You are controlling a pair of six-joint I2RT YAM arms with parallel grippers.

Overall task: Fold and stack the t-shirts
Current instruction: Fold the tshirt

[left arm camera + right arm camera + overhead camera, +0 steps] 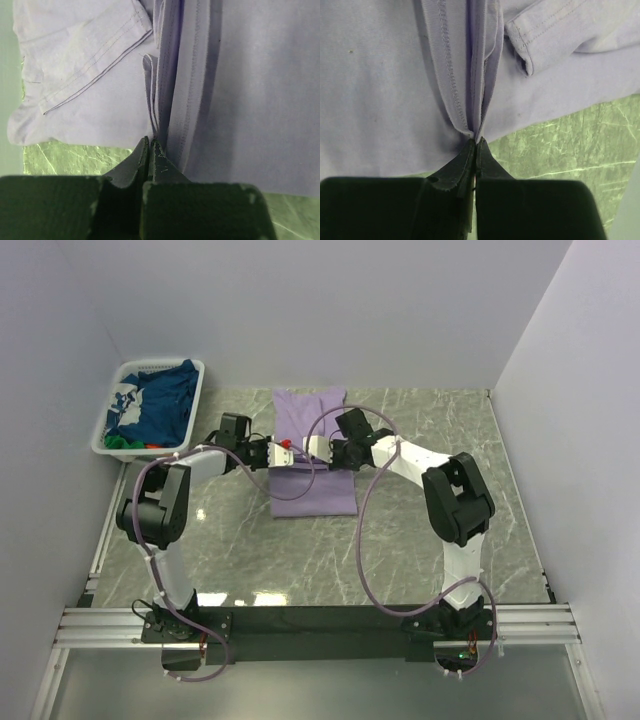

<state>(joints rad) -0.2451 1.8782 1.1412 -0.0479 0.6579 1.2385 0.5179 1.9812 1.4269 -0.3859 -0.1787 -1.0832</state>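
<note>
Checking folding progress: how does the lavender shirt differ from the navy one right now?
The lavender shirt lies spread on the table; the navy shirt is bunched in the basket. The left gripper and right gripper pinch lavender; no gripper holds navy. Lavender is plain; navy has white print. Both are soft cloth.

Overall light: bright, even, coming from overhead; the white walls are washed pale.
Glare: a soft sheen on the marble table in the top view, small spots blown out at the front edge.
Shadows: faint and short up top; a dark band runs along the fold of the lavender t-shirt in the left wrist view.
Focus: stitching is crisp in both wrist views; the left gripper and right gripper are close to the lens, dark and slightly soft.
Colour: the wrist views tint the table green.
</note>
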